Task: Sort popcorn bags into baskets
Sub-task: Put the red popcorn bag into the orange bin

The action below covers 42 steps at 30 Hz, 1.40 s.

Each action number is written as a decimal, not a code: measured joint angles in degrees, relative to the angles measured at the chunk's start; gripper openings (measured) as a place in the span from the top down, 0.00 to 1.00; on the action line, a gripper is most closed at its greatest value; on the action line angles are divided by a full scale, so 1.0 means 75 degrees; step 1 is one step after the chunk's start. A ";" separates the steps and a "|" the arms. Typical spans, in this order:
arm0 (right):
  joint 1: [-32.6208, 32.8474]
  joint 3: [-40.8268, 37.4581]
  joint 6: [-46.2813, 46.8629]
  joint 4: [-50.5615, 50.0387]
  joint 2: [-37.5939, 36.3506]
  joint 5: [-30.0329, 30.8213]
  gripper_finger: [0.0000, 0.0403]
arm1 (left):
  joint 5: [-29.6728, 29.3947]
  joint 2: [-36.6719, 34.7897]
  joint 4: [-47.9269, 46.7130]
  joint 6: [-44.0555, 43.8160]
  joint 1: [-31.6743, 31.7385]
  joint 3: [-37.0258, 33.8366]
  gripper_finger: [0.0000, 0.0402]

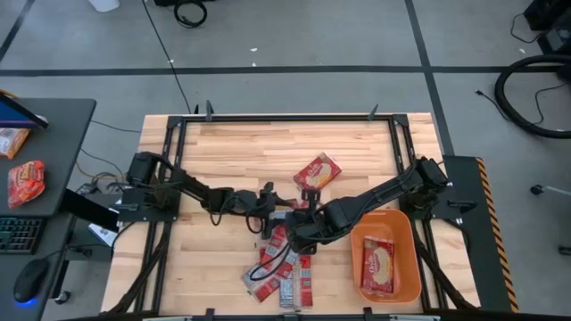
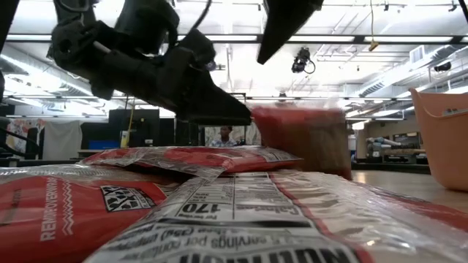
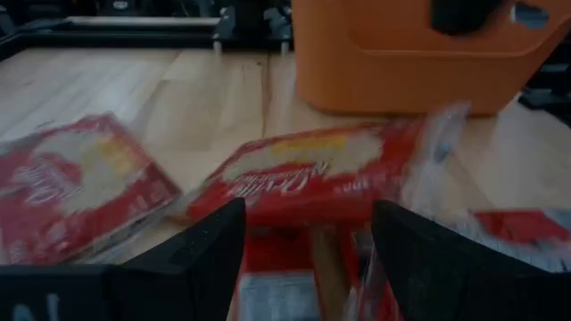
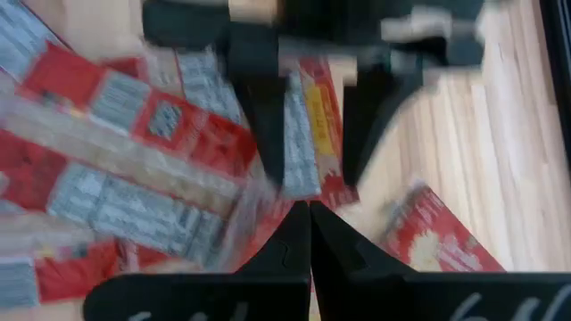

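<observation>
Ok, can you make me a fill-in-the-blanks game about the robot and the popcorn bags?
1. The basket is coloured ____.
2. The number of popcorn bags lying inside the basket is ____.
3. The left gripper's fingers are ____.
4. The right gripper's fingers are ____.

Missing words: orange; one; open; shut

Wooden table [image 1: 223, 152]: popcorn bags [image 1: 281, 272], orange basket [image 1: 406, 227].
</observation>
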 joint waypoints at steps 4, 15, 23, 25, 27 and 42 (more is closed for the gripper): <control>-0.0003 0.0003 -0.0110 0.0141 0.0000 -0.0114 1.00 | 0.0307 0.0253 -0.0113 0.0194 -0.0086 0.0299 0.38; 0.0220 -0.0141 0.0231 -0.0245 0.0440 -0.1544 0.73 | 0.0352 0.0196 -0.0496 0.0286 -0.0105 0.0257 0.38; 0.0584 -0.0169 0.0720 -0.0792 0.1356 -0.1677 0.50 | 0.0349 0.0153 -0.0746 0.0488 -0.0089 0.0254 0.38; 0.0675 -0.0169 0.1059 -0.1050 0.1522 -0.1673 0.46 | 0.0354 0.0065 -0.0825 0.0664 -0.0061 0.0252 0.38; 0.0760 -0.0169 0.1316 -0.1247 0.1659 -0.1580 0.43 | 0.0349 -0.0097 -0.0952 0.0820 -0.0038 0.0256 0.38; 0.1201 -0.0933 0.2268 -0.0738 0.1772 -0.1182 0.40 | 0.0294 -0.1516 -0.3392 0.1005 0.0134 0.0254 0.38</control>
